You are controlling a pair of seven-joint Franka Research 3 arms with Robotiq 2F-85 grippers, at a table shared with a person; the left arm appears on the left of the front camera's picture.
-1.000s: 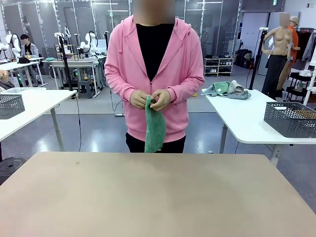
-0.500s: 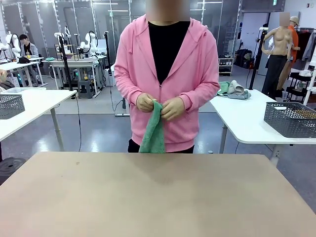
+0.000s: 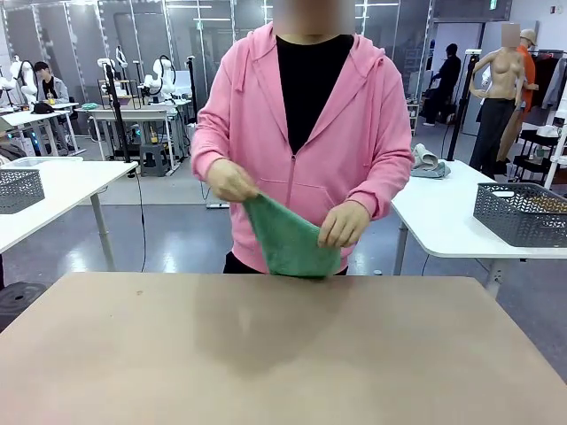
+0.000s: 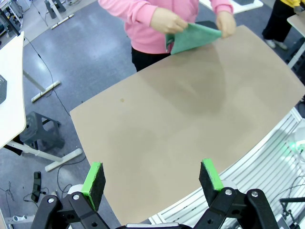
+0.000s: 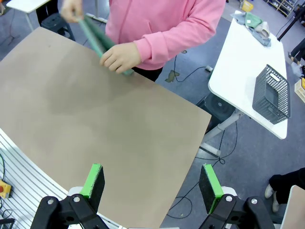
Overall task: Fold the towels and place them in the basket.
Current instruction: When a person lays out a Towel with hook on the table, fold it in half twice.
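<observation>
A person in a pink hoodie stands at the far side of my tan table [image 3: 266, 354]. Both of the person's hands hold a mint green towel [image 3: 288, 239], stretched between them just above the table's far edge. The same towel [image 4: 193, 38] appears at the top of the left wrist view, and as a blurred green strip [image 5: 95, 31] in the right wrist view. My left gripper [image 4: 151, 174] hangs open high over the near side of the table, nothing between its green pads. My right gripper [image 5: 151, 177] is open too, well clear of the towel. A dark lattice basket [image 3: 523, 212] stands on the white table at the right.
A grey heap of cloth [image 3: 428, 162] lies on that white table behind the person's arm. Another mesh basket [image 3: 19, 188] sits on the white table at the left. Other people and work tables stand farther back.
The person has moved their hands apart. The towel, which hung bunched from both hands, is now pulled out between them and lowered towards the table's far edge.
</observation>
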